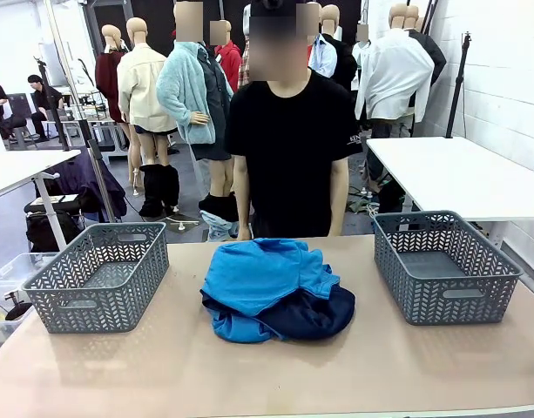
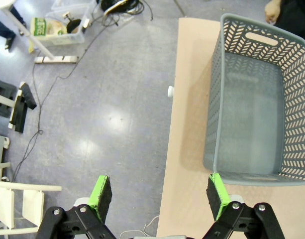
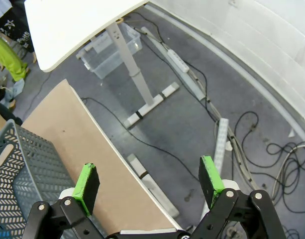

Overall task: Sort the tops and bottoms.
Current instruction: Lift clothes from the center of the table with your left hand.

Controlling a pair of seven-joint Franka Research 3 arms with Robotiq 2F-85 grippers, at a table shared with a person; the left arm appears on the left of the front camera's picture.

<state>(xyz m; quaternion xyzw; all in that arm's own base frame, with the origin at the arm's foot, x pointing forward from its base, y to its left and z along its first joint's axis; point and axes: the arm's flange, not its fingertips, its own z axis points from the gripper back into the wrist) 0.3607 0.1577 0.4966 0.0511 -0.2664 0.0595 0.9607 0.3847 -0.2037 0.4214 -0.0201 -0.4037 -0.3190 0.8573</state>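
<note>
A heap of clothes lies at the middle of the table: bright sky-blue tops (image 1: 262, 274) lie over dark navy bottoms (image 1: 314, 315), whose edge shows at the front right of the heap. A person in a black T-shirt (image 1: 291, 148) stands behind the table, arms down. My left gripper (image 2: 159, 198) hangs open over the table's left edge, beside the near end of the left grey basket (image 2: 252, 104). My right gripper (image 3: 148, 181) hangs open over the table's right edge and the floor, with the right grey basket (image 3: 18, 169) at its left.
Two empty grey mesh baskets stand on the table, one left (image 1: 101, 277) and one right (image 1: 441, 266). A white table (image 1: 463, 174) stands at the back right. Cables and a clear plastic box (image 3: 110, 55) lie on the floor beyond the table's right edge.
</note>
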